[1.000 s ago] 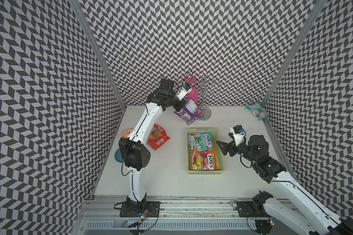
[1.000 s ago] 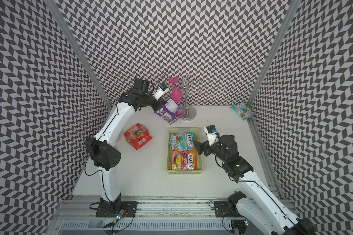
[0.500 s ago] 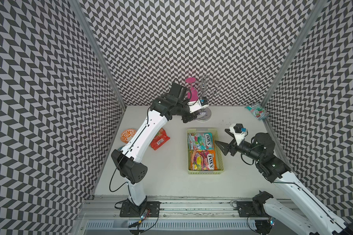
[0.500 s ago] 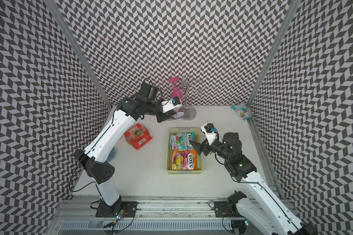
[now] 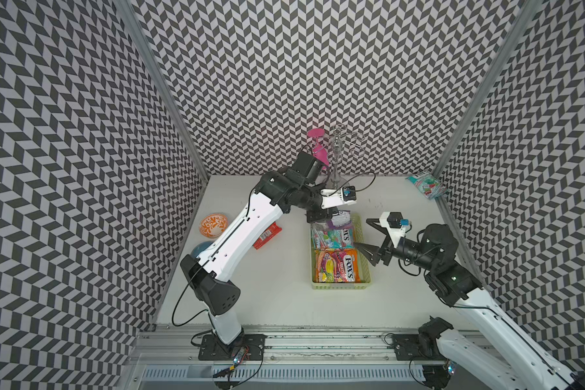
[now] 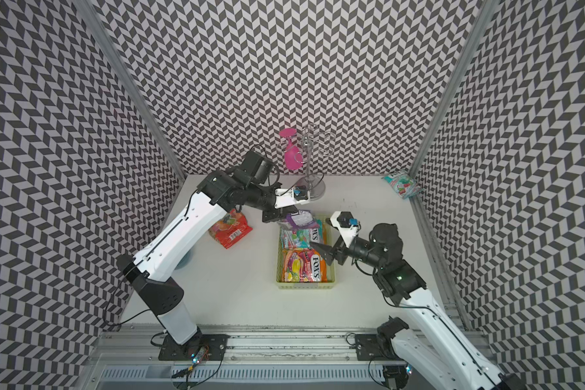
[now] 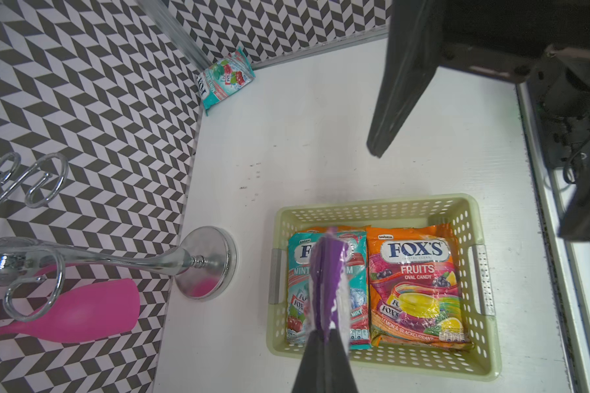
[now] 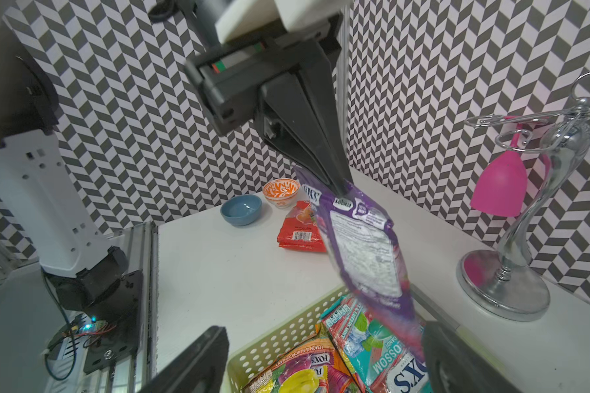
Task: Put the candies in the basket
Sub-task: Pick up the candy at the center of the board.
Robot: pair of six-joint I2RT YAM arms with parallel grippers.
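My left gripper [image 5: 321, 216] is shut on the top edge of a purple candy bag [image 5: 340, 219], which hangs over the far end of the pale green basket [image 5: 341, 286]. In the left wrist view the purple bag [image 7: 327, 282] dangles edge-on from the gripper [image 7: 326, 335]. A teal bag [image 5: 333, 234] and an orange FOX'S bag [image 5: 335, 266] lie in the basket. A red bag [image 6: 230, 229] lies on the table left of it. Another teal bag [image 5: 426, 184] rests in the far right corner. My right gripper [image 5: 362, 233] stands open over the basket's right rim, holding nothing.
An orange-patterned bowl [image 5: 213, 224] and a blue bowl [image 8: 241, 209] sit by the left wall, partly behind my left arm. A chrome stand [image 5: 336, 158] with a pink glass [image 5: 318, 145] hanging on it stands at the back, close to my left wrist.
My left arm has swung the purple bag from beside the chrome stand forward and right to above the basket's far end. The right gripper has edged slightly toward the basket, still open.
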